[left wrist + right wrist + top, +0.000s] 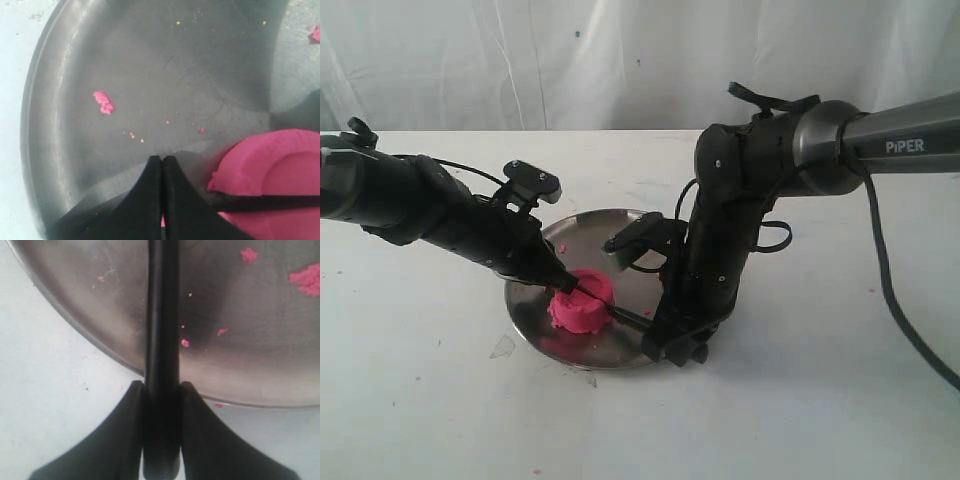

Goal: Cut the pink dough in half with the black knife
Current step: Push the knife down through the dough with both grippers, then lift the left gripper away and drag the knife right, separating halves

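Nearest the ext cam is the steel plate (620, 355), sitting mid-table toward the front edge of the white table (440, 420). Pink dough (578, 305) sits on the plate's front-left part, round lump w/ a dented top. My left gripper (563, 285) reaches in from the left edge, tip touching the dough's upper left side. In left wrist cam the left gripper (162, 165) has its fingers (145, 200) pressed together, nothing between them that I can see; dough (280, 170) just beside, black knife (270, 202) lying across it as a thin dark line. My right gripper (672, 335) is low at the plate's front-right rim, pinching the knife's handle. Right wrist cam: right gripper (161, 390) fingers (130, 410) clamped on both sides of the black knife (161, 315), which runs out over the plate (250, 380). Ext cam shows the black knife (620, 312) going from right gripper leftward into the dough, blade roughly level, across the lump's middle. Pink crumbs (103, 102) scattered on plate (75, 75) surface, more crumbs (305, 279) in right wrist cam. Can't tell how deep the blade sits.
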{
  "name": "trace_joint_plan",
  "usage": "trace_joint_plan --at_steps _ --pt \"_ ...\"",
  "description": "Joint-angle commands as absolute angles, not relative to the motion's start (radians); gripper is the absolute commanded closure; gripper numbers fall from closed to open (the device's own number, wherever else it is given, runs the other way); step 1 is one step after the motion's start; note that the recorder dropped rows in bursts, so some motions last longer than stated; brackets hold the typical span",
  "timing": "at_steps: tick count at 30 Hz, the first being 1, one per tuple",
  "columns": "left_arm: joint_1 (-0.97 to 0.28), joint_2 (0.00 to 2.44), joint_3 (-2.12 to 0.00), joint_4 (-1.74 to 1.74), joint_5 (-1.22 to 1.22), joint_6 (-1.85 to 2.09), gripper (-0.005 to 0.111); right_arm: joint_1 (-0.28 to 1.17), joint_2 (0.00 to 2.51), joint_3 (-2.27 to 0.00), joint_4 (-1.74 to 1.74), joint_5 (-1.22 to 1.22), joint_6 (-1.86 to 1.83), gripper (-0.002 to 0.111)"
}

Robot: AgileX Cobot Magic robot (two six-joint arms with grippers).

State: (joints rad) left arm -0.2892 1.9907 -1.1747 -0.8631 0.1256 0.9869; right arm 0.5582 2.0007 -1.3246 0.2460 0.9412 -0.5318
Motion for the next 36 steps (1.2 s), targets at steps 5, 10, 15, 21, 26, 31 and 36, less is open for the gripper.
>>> trace_joint_plan --at_steps 5,10,15,21,26,31,36 --pt "-0.291 2.002 -1.165 -0.859 0.186 0.989 0.107 0.559 2.015 -1.324 0.265 0.953 -0.527 0.108" --pt "-0.291 2.002 -1.165 -0.859 0.186 0.989 0.107 0.559 2.015 -1.324 0.265 0.965 -0.527 0.108" --pt "-0.291 2.002 -1.165 -0.859 0.192 0.989 0.107 0.559 2.015 -1.324 0.265 0.965 -0.517 0.108" --pt "-0.291 2.000 -1.167 -0.859 0.179 0.989 0.107 0.559 2.015 -1.324 0.265 0.963 -0.517 0.108" --pt "-0.291 1.944 -1.187 -0.859 0.167 0.989 0.107 0.559 2.015 -1.324 0.265 0.963 -0.517 0.108" --pt "-0.291 1.853 -1.173 -0.859 0.165 0.989 0.107 0.559 2.015 -1.324 0.261 0.960 -0.517 0.108" --pt "-0.291 1.729 -1.081 -0.859 0.165 0.989 0.107 0.559 2.015 -1.324 0.255 0.958 -0.489 0.108"
